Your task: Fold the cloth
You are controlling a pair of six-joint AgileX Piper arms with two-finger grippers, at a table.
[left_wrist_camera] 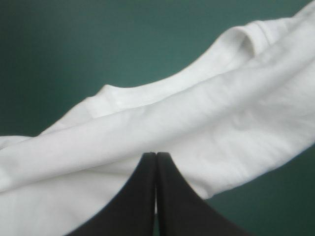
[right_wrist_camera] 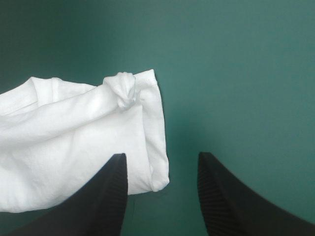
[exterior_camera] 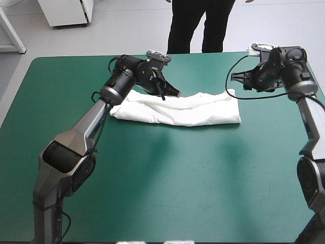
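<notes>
Folded T-shirt [exterior_camera: 177, 109] lies as a long bundle on the far middle of the teal-green worktop [exterior_camera: 152, 193]. Left pincer [left_wrist_camera: 156, 156] together, tips at its far edge. Right pincer [right_wrist_camera: 161, 155] apart at its right end.

Wide bare teal-green cover [exterior_camera: 177, 178] lies open nearside of the T-shirt [exterior_camera: 193, 109].

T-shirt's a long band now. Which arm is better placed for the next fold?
Right, probably. The right gripper is open at the T-shirt's end, ready to pinch it and carry it over. The left gripper is shut at mid-band.
</notes>
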